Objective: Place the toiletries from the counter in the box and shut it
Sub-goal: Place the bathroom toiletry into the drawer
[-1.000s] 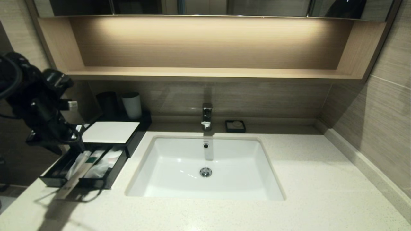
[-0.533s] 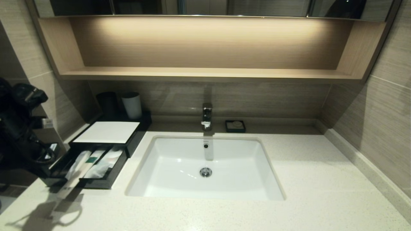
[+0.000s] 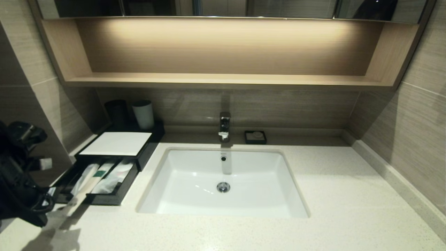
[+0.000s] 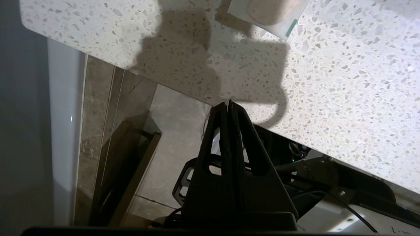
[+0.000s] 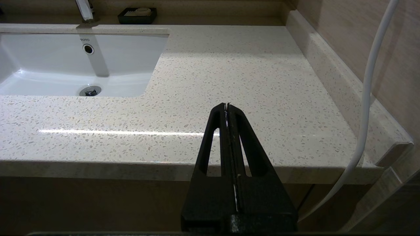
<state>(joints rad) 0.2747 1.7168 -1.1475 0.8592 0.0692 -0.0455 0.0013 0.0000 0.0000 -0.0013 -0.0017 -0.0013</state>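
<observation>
At the far left of the head view the left arm (image 3: 17, 181) hangs off the counter's (image 3: 331, 195) front corner; its wrist view shows the left gripper (image 4: 227, 104) clenched on nothing, tips meeting over the counter edge above the floor. Just beyond those tips the end of one wrapped toiletry (image 4: 267, 14) lies on the speckled stone, a thin green mark along its edge. In the head view that stick (image 3: 75, 195) sticks out over the drawer's front lip onto the counter, while the other wrapped toiletries (image 3: 111, 176) lie inside the drawer (image 3: 104, 199), which stands pulled out of the box (image 3: 118, 143). The box sits at the counter's left rear, its white top panel bare, with a black cup (image 3: 116, 113) and a white cup (image 3: 143, 114) side by side behind it. Right of the box comes the white sink (image 3: 181, 209), the tap (image 3: 224, 126) at its back and a small soap dish (image 3: 255, 137) just right of the tap. The right gripper (image 5: 227, 105) is pressed shut and empty, held near the counter's front edge right of the sink
</observation>
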